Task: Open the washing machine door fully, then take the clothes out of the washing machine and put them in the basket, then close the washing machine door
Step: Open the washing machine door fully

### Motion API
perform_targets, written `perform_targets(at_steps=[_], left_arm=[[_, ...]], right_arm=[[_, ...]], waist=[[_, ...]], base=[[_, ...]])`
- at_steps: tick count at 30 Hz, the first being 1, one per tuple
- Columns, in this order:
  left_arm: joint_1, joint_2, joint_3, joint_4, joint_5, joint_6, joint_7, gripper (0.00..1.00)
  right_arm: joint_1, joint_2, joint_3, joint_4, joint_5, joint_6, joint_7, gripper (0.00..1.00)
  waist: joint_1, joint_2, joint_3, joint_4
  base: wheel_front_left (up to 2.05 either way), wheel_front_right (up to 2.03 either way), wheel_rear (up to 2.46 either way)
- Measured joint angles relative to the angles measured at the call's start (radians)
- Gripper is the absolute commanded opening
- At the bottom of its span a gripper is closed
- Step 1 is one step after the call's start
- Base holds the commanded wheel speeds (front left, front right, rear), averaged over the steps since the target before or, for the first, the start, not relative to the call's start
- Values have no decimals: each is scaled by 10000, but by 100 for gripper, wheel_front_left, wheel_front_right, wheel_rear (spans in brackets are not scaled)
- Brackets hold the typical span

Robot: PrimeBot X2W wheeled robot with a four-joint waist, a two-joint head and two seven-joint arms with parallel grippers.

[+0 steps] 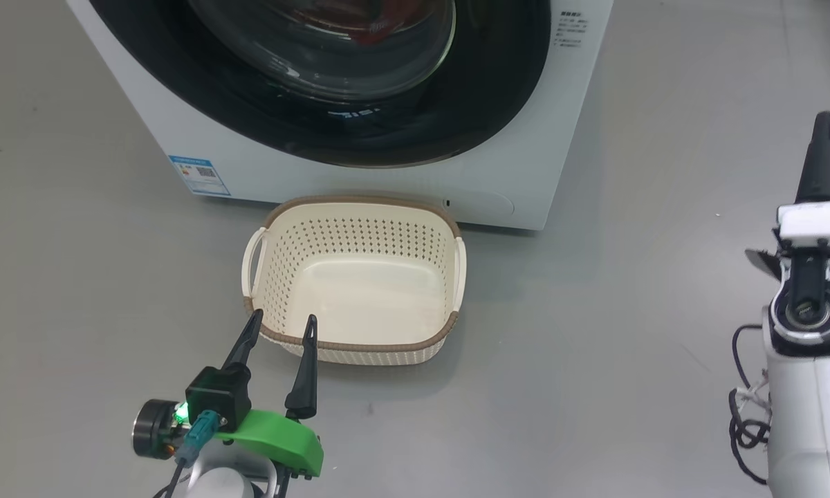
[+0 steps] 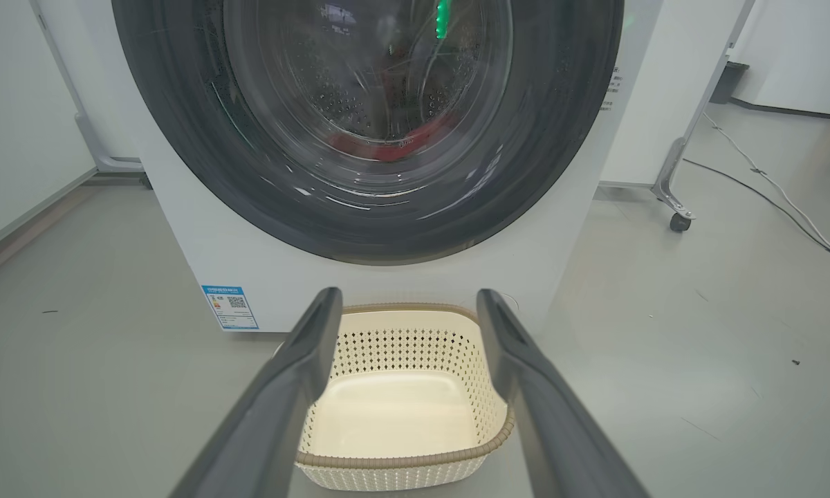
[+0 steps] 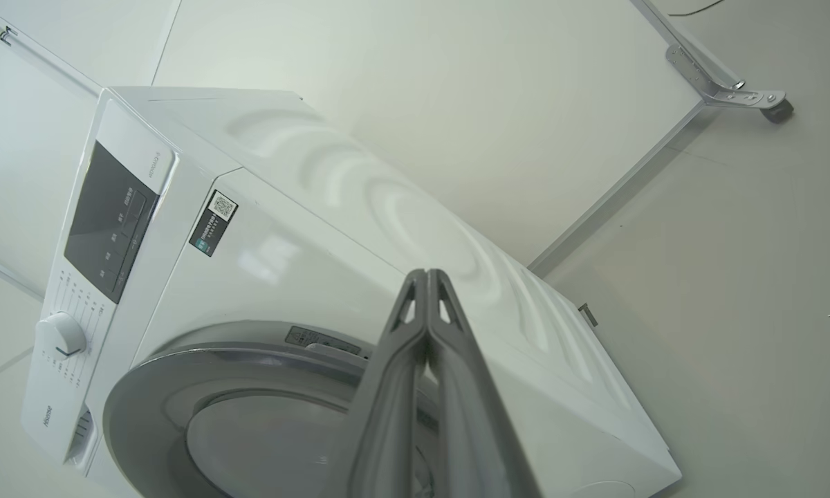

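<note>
washing machine door [image 1: 498,90] is closed flat against the washing machine [image 1: 360,187]; glossy black rim and bulging glass face the robot; clothes [image 2: 387,149] are inside the drum, showing through the glass as a red patch low in the bowl, detail too blurred to read; basket [image 1: 360,202] sits on the grey floor [image 1: 76,277] just in front of the machine, centred under the door, far rim close to the white front panel, whether it touches I can't tell; its cream bottom is in plain sight; blue label sticker [image 1: 199,174] at the machine's lower left corner in head view; left gripper [image 1: 283,318] is spread wide with nothing between its fingers, tips over the basket's near left rim; left wrist view looks between the two fingers straight into the basket and up at the door; right gripper [image 3: 427,273] has its fingers pressed together tip to tip, gripping nothing; in head view it stands at the far right, pointing up the view, well apart from machine and basket; right wrist view has it aimed at the machine from the side, with the control panel [image 3: 111,221] and dial [image 3: 60,337] at left; a castor [image 3: 778,111] on a white frame leg sits on the floor behind.
</note>
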Motion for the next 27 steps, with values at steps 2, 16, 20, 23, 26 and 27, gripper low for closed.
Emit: perform_targets(at_steps=[2, 16, 20, 23, 26, 27], left_arm=[[-58, 0, -10, -52, -90, 0, 0, 100], [-853, -21, -441, -462, -589, 0, -15, 100], [-1147, -36, -631, -600, -719, 0, -15, 100], [-1314, -48, -679, -708, -888, 0, -15, 100], [-1442, -67, -673, -727, -951, 0, -15, 100], [-1460, -71, -671, -725, -955, 0, -15, 100]], right_arm=[[-461, -19, -178, 33, 445, -13, 249, 0], [-3514, -769, -35, 414, 1687, -600, 2961, 0], [-4398, -1062, 119, 648, 1921, -911, 3812, 0], [-4877, -1317, 228, 819, 1977, -1014, 4259, 0], [-5288, -1507, 290, 1045, 1996, -1162, 4663, 0], [-5419, -1524, 293, 1112, 2046, -1181, 4792, 0]], waist=[[0, 0, 183, 142], [1, 0, 1594, 1045], [1, 0, 2111, 1305], [0, 0, 2408, 1456], [0, -1, 2687, 1610], [0, -1, 2773, 1661]], base=[[0, 0, 0], [0, 0, 0], [0, 0, 0], [0, 0, 0], [0, 0, 0], [0, 0, 0]])
